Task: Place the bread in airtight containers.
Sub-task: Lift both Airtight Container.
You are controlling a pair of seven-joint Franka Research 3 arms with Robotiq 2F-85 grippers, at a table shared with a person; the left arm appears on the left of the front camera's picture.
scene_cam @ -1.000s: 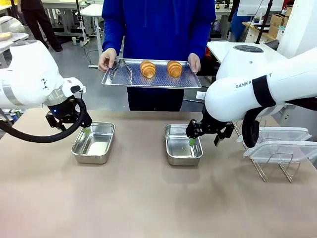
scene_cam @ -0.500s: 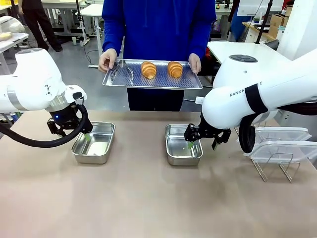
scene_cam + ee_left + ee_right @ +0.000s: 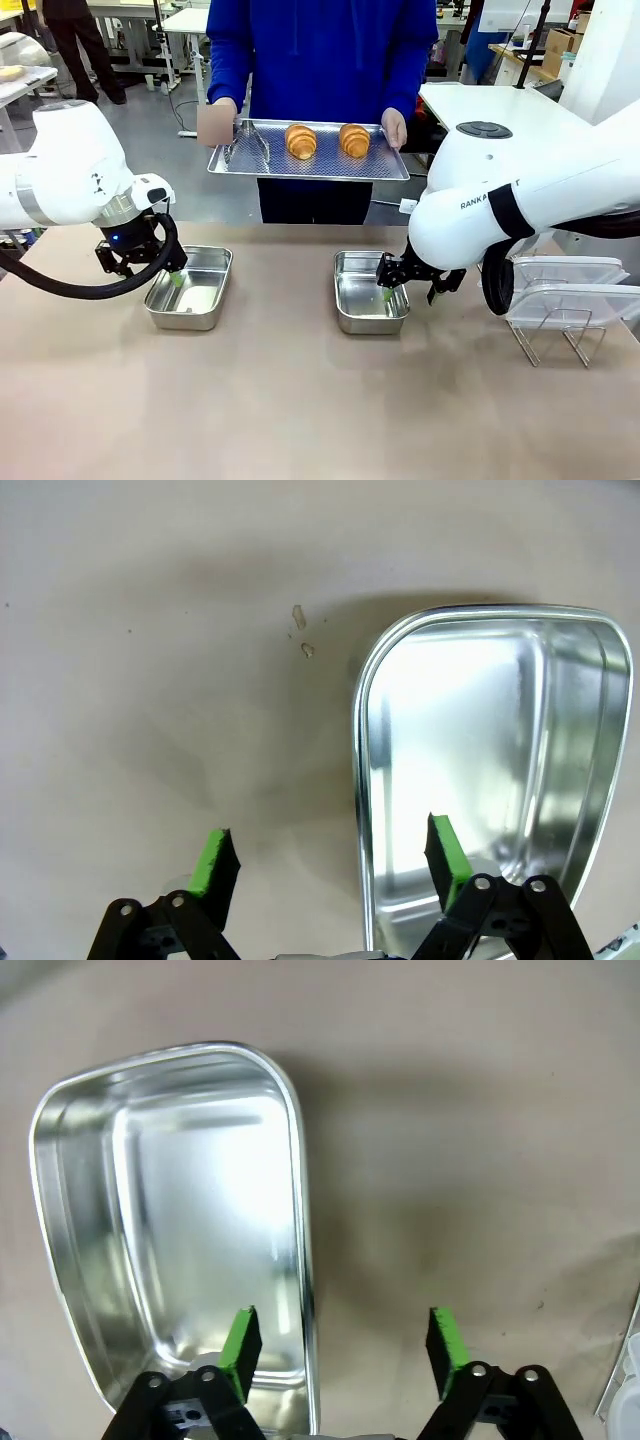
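Left hand (image 3: 328, 830), wide open and empty, sits lower than before, astride left tin (image 3: 520, 740) rim. Right hand (image 3: 342, 1312), open, also lower, astride right tin (image 3: 170, 1210) rim.

The left tin (image 3: 480, 730), shiny steel, empty and lidless, sits upright with its side wall between the spread fingers of the left gripper (image 3: 330, 852). The right tin (image 3: 190, 1190) sits the same way under the right gripper (image 3: 342, 1338). One golden croissant (image 3: 301, 141) and the other croissant (image 3: 353, 140) lie side by side, well beyond both grippers.
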